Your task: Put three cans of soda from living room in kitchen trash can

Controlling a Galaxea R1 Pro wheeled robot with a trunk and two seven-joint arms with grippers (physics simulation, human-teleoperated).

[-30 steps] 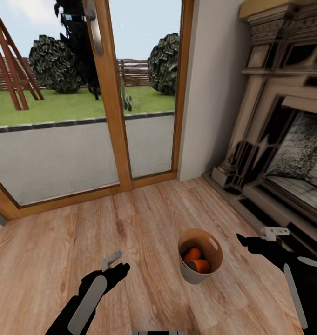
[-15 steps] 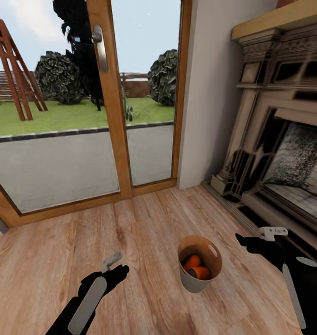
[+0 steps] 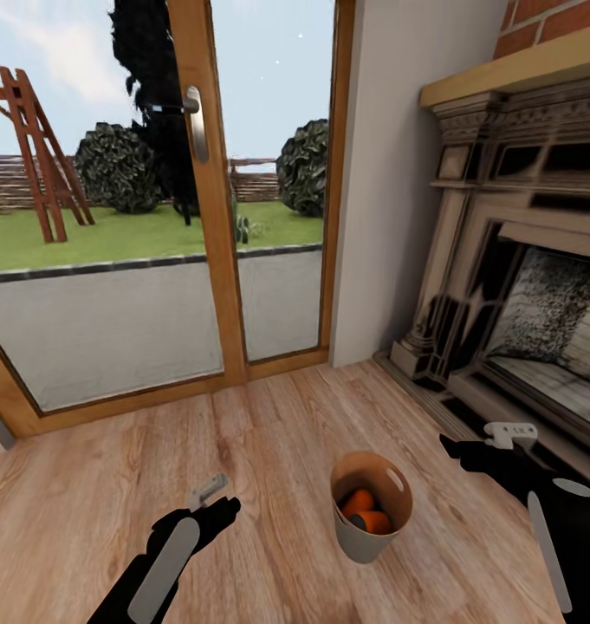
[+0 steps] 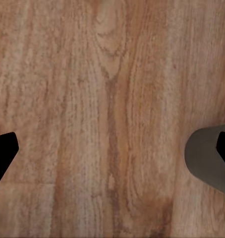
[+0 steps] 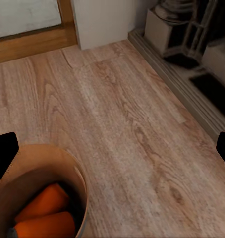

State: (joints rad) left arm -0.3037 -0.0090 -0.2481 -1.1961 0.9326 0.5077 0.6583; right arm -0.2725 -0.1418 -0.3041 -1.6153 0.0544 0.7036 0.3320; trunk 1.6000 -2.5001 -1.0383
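Observation:
The trash can (image 3: pixel 364 539), a pale grey pail with a brown inside, stands upright on the wood plank floor. Two orange soda cans (image 3: pixel 366 511) lie in it; I cannot tell whether a third sits beneath them. My right gripper (image 3: pixel 450 447) hovers to the right of the pail, apart from it, open and holding nothing. In the right wrist view the gripper (image 5: pixel 112 153) looks down past the pail's rim (image 5: pixel 75 173) at the cans (image 5: pixel 43 206). My left gripper (image 3: pixel 223 501) hangs to the left of the pail, open over bare floor (image 4: pixel 112 99).
Wood-framed glass doors (image 3: pixel 208 260) close off the front, with a garden beyond. A pale wall corner (image 3: pixel 377 217) and a fireplace (image 3: pixel 520 286) with a raised hearth edge (image 3: pixel 468 407) run along the right. Plank floor (image 3: pixel 269 433) stretches between the doors and me.
The scene beyond my arms has slid downward, so the camera has tilted up: more of the mantel and brick shows. Both arms keep their places in the picture, but the pail has slid down relative to them.

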